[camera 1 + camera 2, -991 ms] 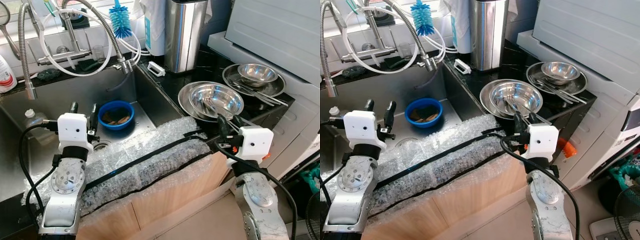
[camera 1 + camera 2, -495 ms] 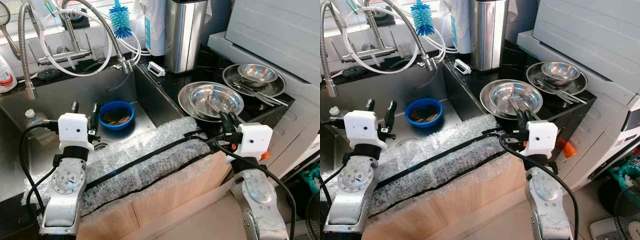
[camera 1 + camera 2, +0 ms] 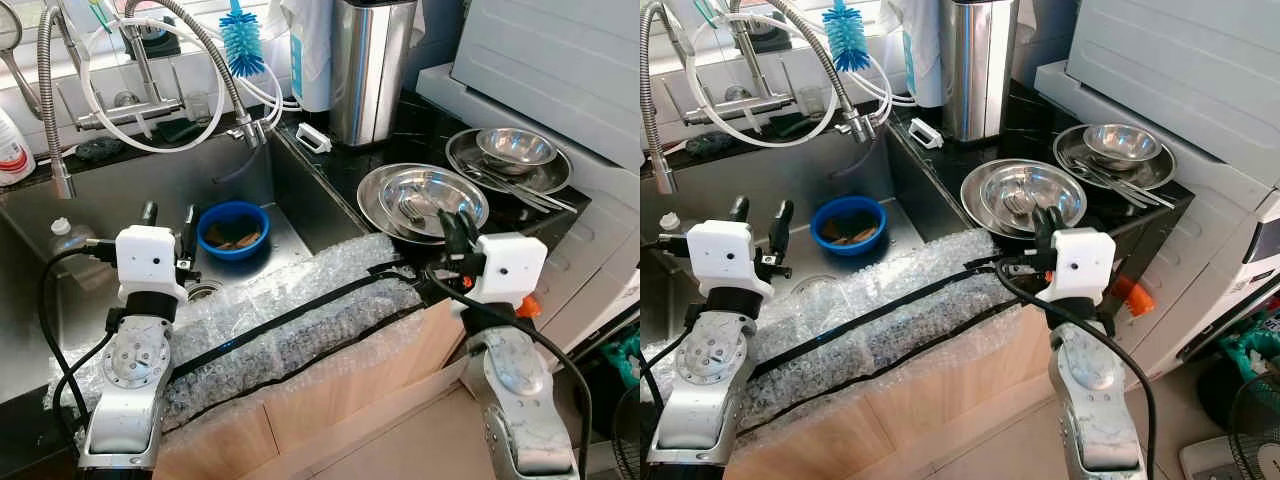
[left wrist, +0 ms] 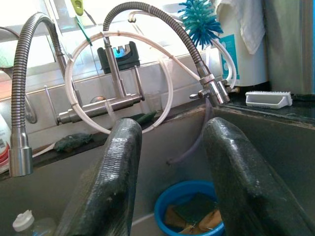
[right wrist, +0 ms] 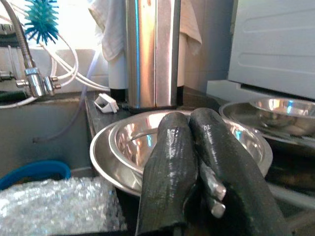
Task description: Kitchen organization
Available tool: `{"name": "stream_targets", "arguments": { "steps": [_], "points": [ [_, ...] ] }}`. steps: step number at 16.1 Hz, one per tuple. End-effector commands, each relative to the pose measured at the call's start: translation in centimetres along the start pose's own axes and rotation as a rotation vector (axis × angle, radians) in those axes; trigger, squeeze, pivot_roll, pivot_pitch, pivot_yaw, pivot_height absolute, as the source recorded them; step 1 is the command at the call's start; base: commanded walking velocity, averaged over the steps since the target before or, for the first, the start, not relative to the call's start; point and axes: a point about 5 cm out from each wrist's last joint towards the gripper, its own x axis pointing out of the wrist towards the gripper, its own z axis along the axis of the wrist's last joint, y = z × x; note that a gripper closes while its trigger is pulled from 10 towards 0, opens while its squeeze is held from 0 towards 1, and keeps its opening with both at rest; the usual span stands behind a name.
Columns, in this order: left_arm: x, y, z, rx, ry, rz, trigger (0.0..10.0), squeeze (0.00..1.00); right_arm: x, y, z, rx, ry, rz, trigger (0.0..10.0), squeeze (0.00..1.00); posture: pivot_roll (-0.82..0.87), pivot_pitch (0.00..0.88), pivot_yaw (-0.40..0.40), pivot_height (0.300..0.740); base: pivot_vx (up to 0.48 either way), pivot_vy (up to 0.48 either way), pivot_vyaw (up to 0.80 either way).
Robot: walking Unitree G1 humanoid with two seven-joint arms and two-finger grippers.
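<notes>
Right gripper: I have my right gripper (image 3: 452,228) at the near rim of the steel bowl (image 3: 432,199); its fingers (image 5: 172,162) are squeezed almost together on the handles of some metal cutlery (image 5: 212,189), whose ends poke out between them. I cannot tell what kind of cutlery it is.
Steel bowl: straight ahead of the right gripper, nested in a wider steel basin (image 3: 378,195) on the black counter (image 3: 340,160); more cutlery lies inside it.
Second bowl set: beyond and to the right of the right gripper, a smaller steel bowl (image 3: 515,148) sits on a steel plate (image 3: 552,175) with utensils across it.
Steel canister: a tall steel canister (image 5: 150,49) stands upright past the bowls, ahead of the right gripper.
Left gripper: my left gripper (image 3: 167,222) hangs over the sink (image 3: 120,190), fingers (image 4: 114,177) spread wide with nothing between them.
Blue bowl: just ahead of the left gripper, on the sink floor, a blue bowl (image 3: 231,229) holds brownish scraps.
Bubble wrap: a bubble-wrapped bundle (image 3: 290,320) lies across the front edge, between and below both grippers.
</notes>
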Motion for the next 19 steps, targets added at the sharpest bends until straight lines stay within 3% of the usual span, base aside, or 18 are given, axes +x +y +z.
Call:
{"name": "stream_targets", "arguments": {
  "steps": [1,5,6,9,16,19],
  "points": [
    [0.2,-0.2,0.2,0.0,-0.014,-0.012,10.0,0.0,0.4,0.1,1.1,0.004,-0.041,0.005,0.0,0.0,-0.04,0.003,0.01,0.74,0.0,0.0,0.0],
    [0.9,-0.1,0.7,-0.011,-0.041,0.007,10.0,0.0,1.7,0.5,3.8,-0.002,-0.15,0.019,0.0,0.0,-0.06,0.027,0.018,0.74,0.0,0.0,0.0],
    [1.1,0.0,1.0,-0.02,-0.05,0.011,10.0,0.0,2.2,0.6,4.7,0.0,-0.184,0.02,10.0,0.0,-0.06,0.041,0.024,0.74,0.0,0.0,0.0],
    [1.7,0.3,1.5,-0.052,-0.057,0.029,10.0,0.0,3.5,0.8,6.0,0.062,-0.232,0.023,10.0,0.0,-0.06,0.044,0.026,0.74,0.0,0.0,0.0],
    [1.4,1.3,0.9,-0.144,-0.021,0.073,10.0,0.0,3.1,0.9,3.9,0.264,-0.134,0.045,10.0,0.0,-0.05,0.0,0.044,0.74,0.0,0.0,0.0],
    [1.7,1.2,0.7,-0.18,-0.007,0.066,10.0,0.0,2.8,1.5,2.8,0.406,-0.077,0.099,10.0,0.0,-0.06,0.0,0.05,0.74,0.0,0.0,0.0]
  ]
}}
